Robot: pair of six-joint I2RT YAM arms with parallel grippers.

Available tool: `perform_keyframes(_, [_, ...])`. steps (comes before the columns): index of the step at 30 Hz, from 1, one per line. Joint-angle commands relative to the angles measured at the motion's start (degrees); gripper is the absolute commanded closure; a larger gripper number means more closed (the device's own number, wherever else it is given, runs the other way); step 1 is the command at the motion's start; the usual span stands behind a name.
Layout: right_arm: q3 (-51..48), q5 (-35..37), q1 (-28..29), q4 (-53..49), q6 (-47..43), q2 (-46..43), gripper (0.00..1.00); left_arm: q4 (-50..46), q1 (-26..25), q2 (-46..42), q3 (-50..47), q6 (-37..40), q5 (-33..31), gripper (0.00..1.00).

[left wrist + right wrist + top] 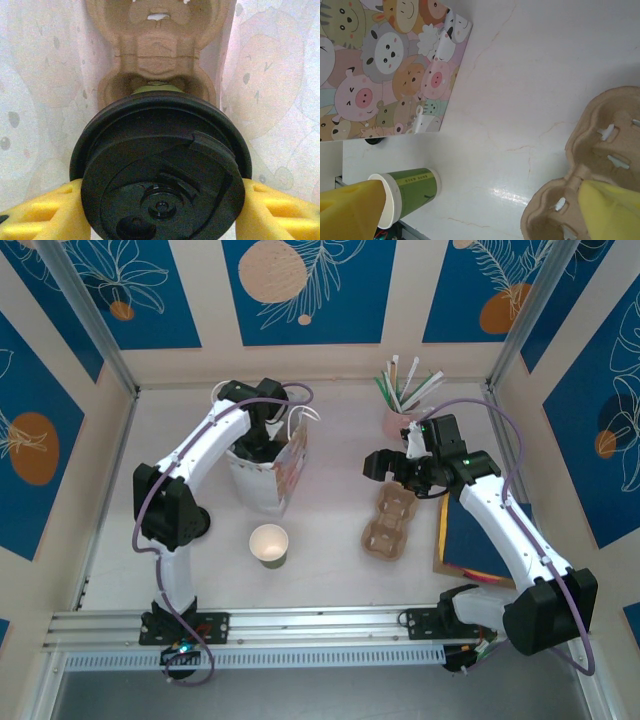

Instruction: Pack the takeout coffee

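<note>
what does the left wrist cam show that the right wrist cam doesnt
Left wrist adds: the takeout coffee, black lid up, gripped by the left pincer over a pulp carrier inside the gift bag.
Right wrist adds: the lidless green cup on the table, a second carrier also on the table, and the open right pincer.
Shared: the gift bag, seen from inside in one and by its cartoon-animal outside in the other.
</note>
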Motion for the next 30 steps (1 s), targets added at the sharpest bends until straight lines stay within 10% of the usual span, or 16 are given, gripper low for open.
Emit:
perform_keyframes(1, [-0.7,-0.5,0.4,-0.7,0.6,-1.4,0.01,-1.5,0.8,-1.9,-0.6,0.8,0.3,0.46])
perform_keyframes(30, [-0.3,-0.8,0.7,-0.6,0.7,-0.9,0.01,-1.2,0.8,-2.9,-2.5,0.5,-0.1,0.45])
